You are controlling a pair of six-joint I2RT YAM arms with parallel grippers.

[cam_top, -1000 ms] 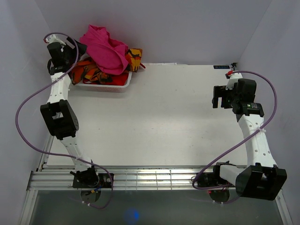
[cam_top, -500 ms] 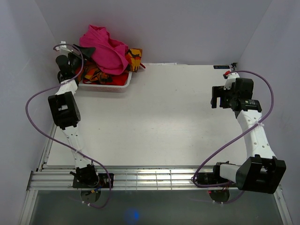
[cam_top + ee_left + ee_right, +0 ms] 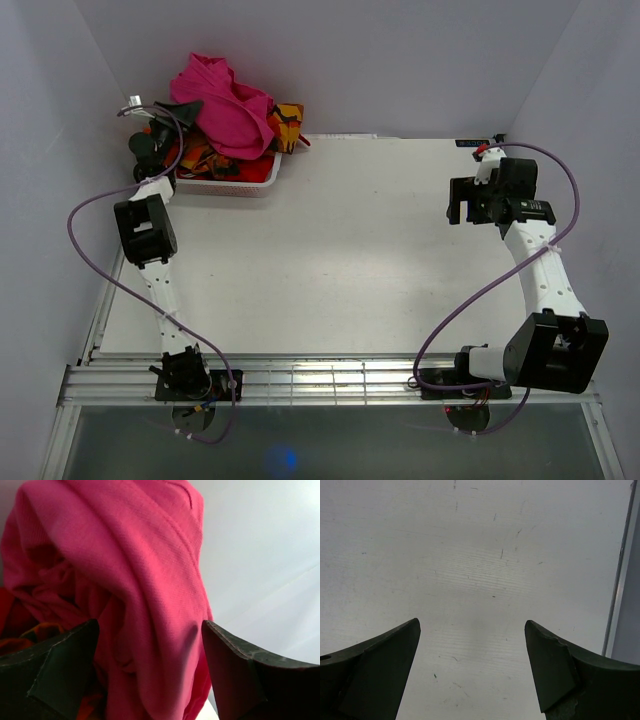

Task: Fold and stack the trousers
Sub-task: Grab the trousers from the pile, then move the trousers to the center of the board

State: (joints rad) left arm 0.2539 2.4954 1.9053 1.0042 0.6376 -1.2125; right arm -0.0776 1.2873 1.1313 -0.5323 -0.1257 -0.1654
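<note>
First grab: your left gripper (image 3: 150,624) is wide open at the bright pink soft cloth trousers (image 3: 225,105), heaped in the white slotted plastic basket (image 3: 235,187), upper left. Your right gripper (image 3: 472,625) is wide open too, holding nothing. Next, pinch the cloth and lift.

White table (image 3: 350,260), basket (image 3: 228,186) resting, it seems, at far-left corner

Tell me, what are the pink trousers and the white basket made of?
The pink trousers look like soft knitted cloth, matte: fine ribbed texture and loose folds show. The white basket seems hard plastic, smooth, with slotted walls, but it is small here.
</note>
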